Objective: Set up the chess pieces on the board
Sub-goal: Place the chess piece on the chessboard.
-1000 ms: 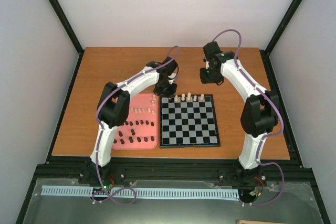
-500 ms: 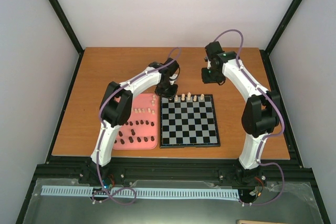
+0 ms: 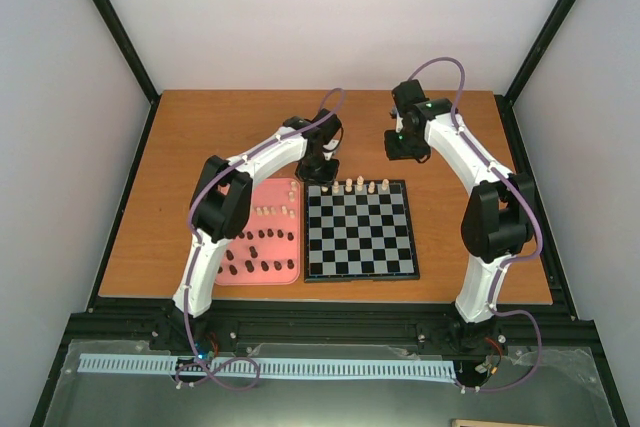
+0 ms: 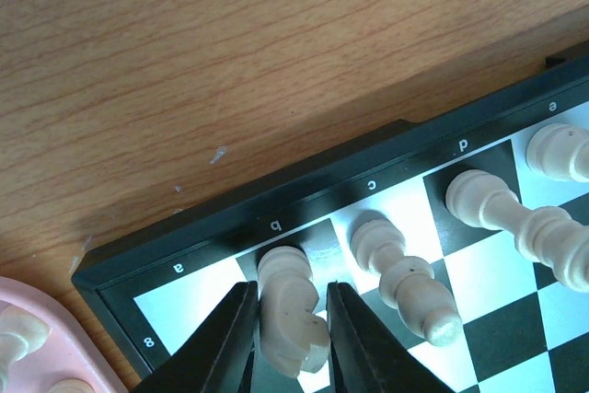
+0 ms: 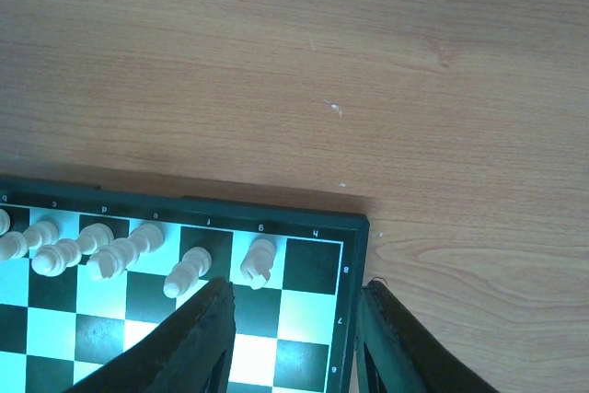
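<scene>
Left gripper (image 4: 293, 290) has let go of the cream knight (image 4: 291, 315) on b, 11 o'clock corner of the board (image 4: 322, 198), probably after seating it; right gripper (image 5: 296, 294) just hangs open.

Place: a robotics lab test cell.
Enclosure: plain white panel walls (image 3: 330, 17) set in black metal frame posts (image 3: 111, 22).
Bench: brown wood-grain tabletop (image 3: 230, 127) on a black metal rail base (image 3: 330, 329).
Equipment: two white-and-black robot arms, one on the left (image 3: 255, 152) and one on the right (image 3: 455, 152), with loose purple cables (image 3: 440, 60) and a pale blue slotted cable duct (image 3: 260, 367).
</scene>
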You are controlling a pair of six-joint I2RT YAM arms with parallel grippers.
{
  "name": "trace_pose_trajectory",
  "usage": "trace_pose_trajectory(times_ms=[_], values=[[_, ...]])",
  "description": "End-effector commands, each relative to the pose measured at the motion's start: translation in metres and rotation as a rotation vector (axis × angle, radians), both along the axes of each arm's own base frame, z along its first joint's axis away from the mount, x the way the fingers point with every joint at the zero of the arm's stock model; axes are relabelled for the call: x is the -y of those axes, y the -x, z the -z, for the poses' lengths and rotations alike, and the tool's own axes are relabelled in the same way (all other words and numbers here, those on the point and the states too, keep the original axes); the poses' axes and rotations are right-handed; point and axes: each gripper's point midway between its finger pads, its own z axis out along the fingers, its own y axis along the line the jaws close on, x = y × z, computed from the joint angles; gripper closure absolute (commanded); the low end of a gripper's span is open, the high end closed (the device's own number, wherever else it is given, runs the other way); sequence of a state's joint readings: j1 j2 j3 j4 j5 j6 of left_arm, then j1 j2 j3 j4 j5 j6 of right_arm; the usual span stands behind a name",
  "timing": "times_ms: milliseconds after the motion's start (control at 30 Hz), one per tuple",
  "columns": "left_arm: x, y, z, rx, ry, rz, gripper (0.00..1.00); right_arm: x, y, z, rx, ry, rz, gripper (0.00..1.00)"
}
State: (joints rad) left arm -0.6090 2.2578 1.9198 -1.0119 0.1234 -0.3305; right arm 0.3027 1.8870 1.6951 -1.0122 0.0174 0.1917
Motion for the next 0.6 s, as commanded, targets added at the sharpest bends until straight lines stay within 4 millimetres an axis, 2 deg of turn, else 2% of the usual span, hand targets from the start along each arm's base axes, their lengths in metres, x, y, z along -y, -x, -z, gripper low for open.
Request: trace_pose_trajectory(times_ms=[0,333,567], values=[[0.004,0.001,-0.001,0.002,-0.009,0.002,0.75,0.003,0.002,-0.013,0.031,-0.017,0.003,0.63],[0.007,0.002,-0.017,0.017,0.021,0.014,0.68,0.002,0.002,-0.015,0.035,-0.027,0.007,0.63],[0.011,0.006,-0.022,0.007,0.057,0.013,0.68,0.001,0.003,-0.016,0.035,-0.039,0.014,0.63]])
